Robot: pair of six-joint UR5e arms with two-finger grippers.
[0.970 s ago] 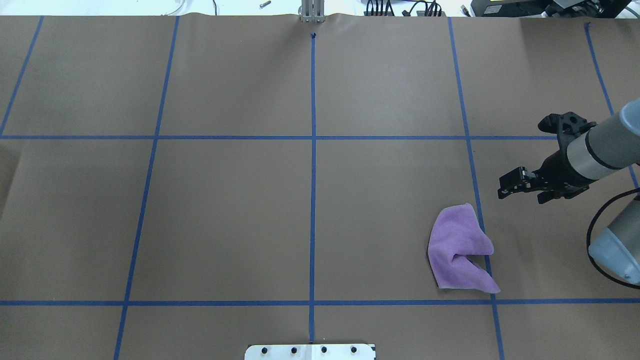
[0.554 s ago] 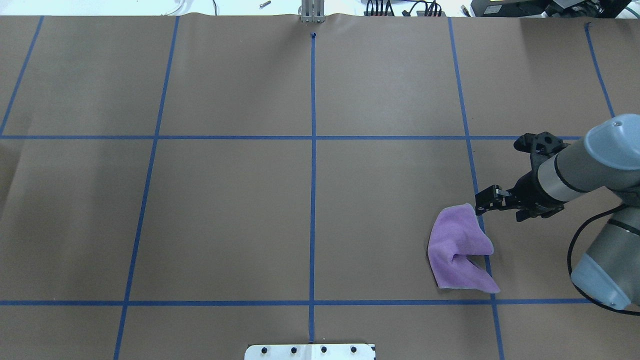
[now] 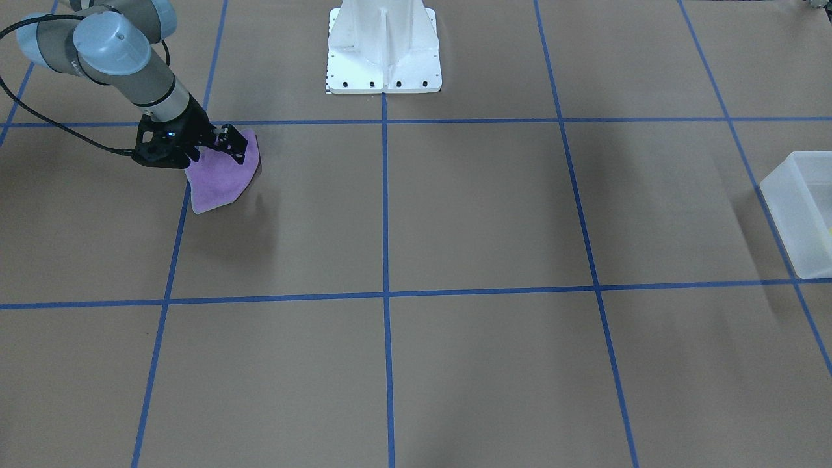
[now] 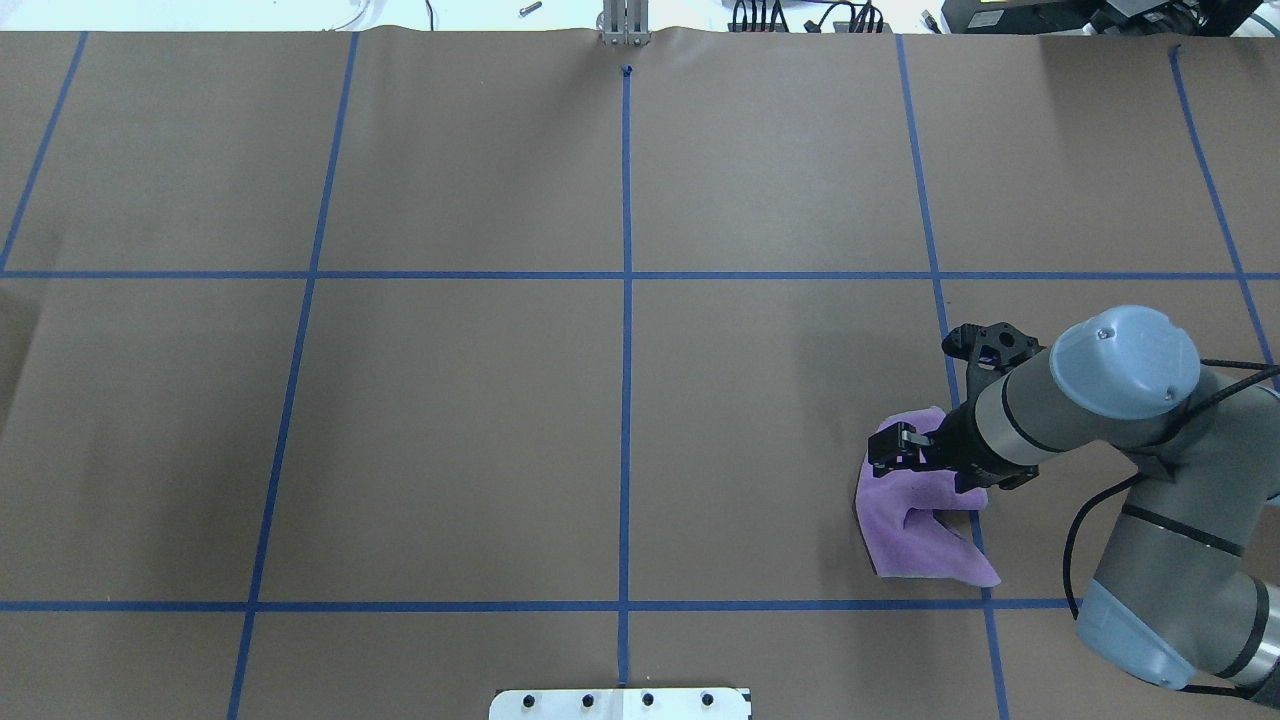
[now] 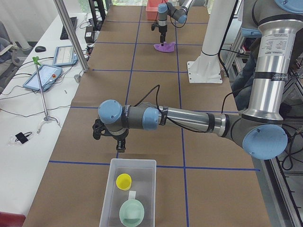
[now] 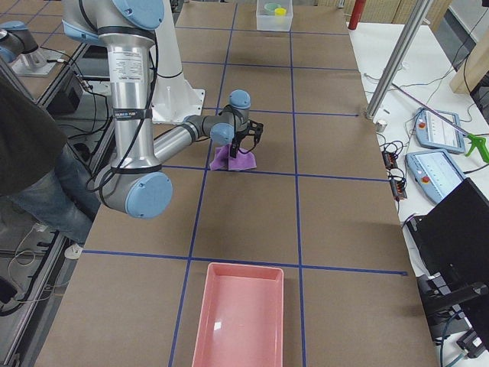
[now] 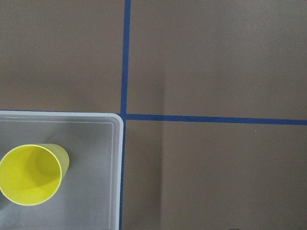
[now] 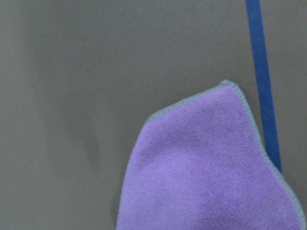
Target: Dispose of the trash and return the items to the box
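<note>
Gripper of the right arm point(image 4: 888, 447) hangs spread over the purple cloth point(image 4: 915, 530), contact impossible to tell.

We see purple cloth point(image 8: 206, 167), grey-edged; yellow cup point(image 7: 31, 174), mint-green bowl point(image 5: 131, 212), frosted-white box point(image 5: 132, 161); brown table point(image 4: 450, 430), blue tape grid point(image 4: 626, 400); pink tray point(image 6: 241, 321).

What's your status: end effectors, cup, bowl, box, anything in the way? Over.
Right end effector open, over purple cloth. Left end effector just outside box, state unclear. Yellow cup and mint bowl in box. No obstruction seen.
</note>
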